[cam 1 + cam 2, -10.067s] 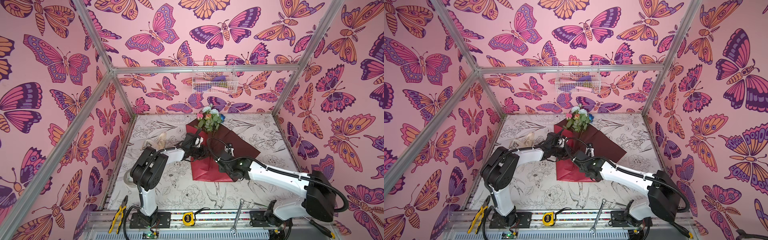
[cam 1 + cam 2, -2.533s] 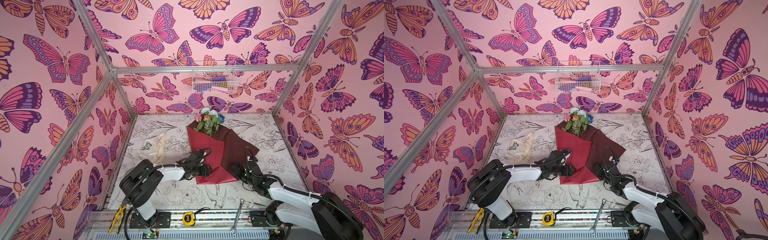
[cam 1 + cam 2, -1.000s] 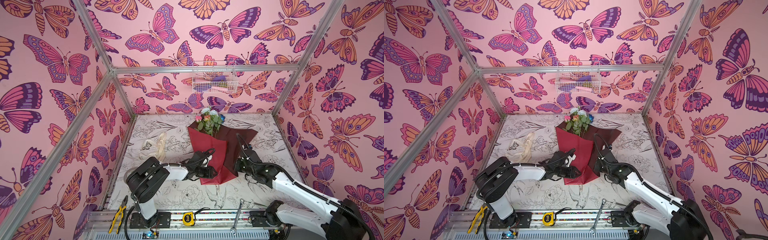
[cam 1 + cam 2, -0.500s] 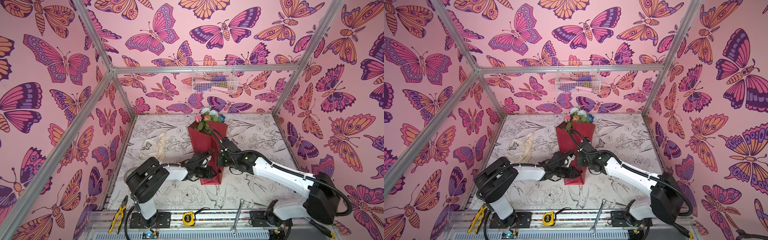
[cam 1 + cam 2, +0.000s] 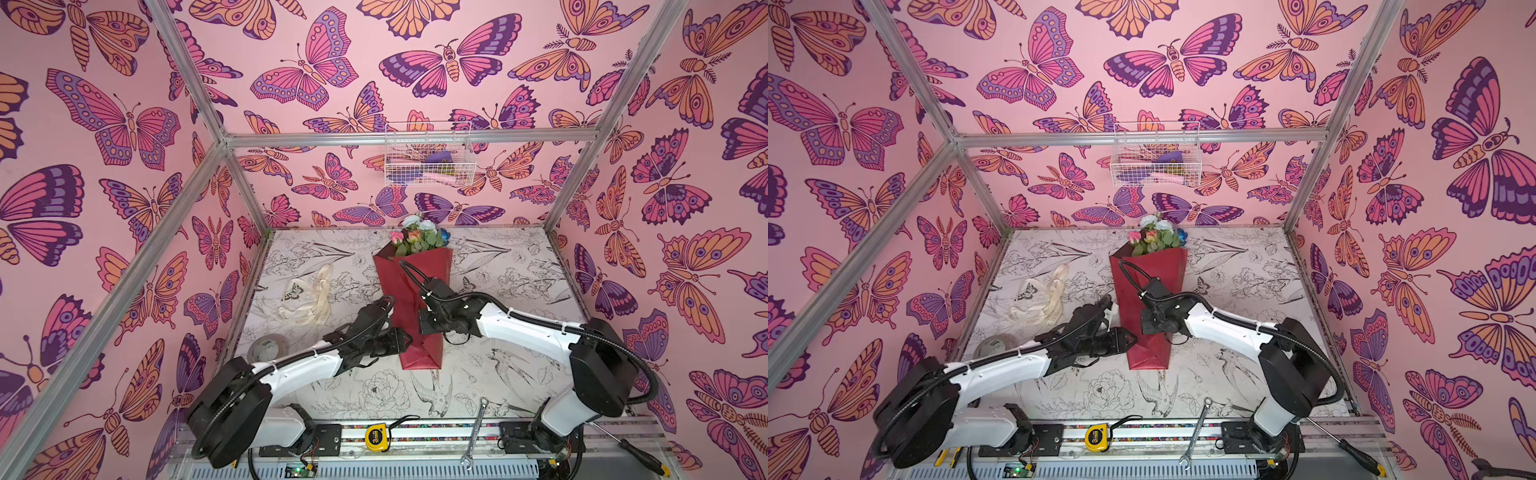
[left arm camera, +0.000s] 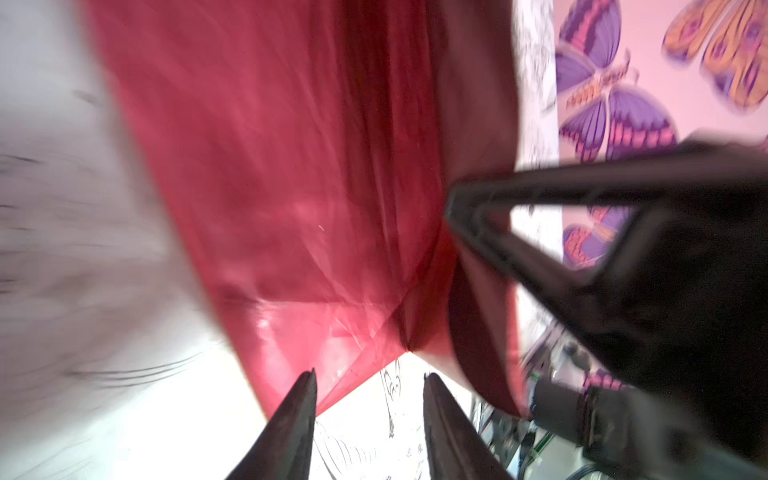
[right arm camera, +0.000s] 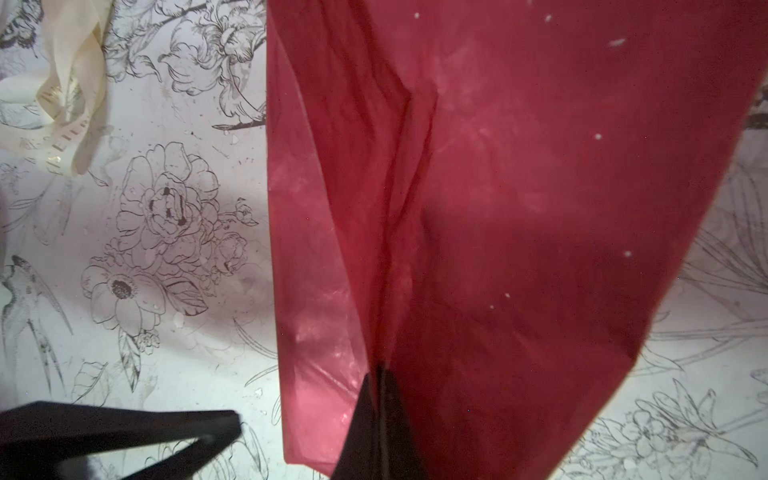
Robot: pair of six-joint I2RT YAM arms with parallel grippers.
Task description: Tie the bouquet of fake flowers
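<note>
Lying along the middle of the table [image 5: 519,374], the bouquet of fake flowers [image 5: 415,249] points its pink, peach, white and blue heads at the far edge. Dark red wrapping paper [image 5: 392,286] is folded round it into a narrow cone, blunt end toward the near edge. Right gripper [image 7: 380,399]: fingers pressed together, pinching a raised crease of the paper. Left gripper [image 6: 370,386]: fingers partly apart at the cone's left side close to its near end, bare table between them, nothing held. Table cover: white sheet printed with black line-drawn flowers and birds. Cream ribbon [image 5: 309,299] in a loose heap toward the left edge, well apart from the cone; tape roll [image 5: 268,347] closer to the near left corner. Tape measure [image 5: 378,436] and wrench [image 5: 473,432] on the rail along the near edge. Walls [image 5: 124,208] pink with large butterflies, aluminium frame at the corners, white wire basket [image 5: 390,166] on the far wall. Stems fully hidden inside the paper. Right fingertips covered by the wrist in both top views. Left wrist view blurred. Basket contents: purple and pink shapes, not identifiable.
</note>
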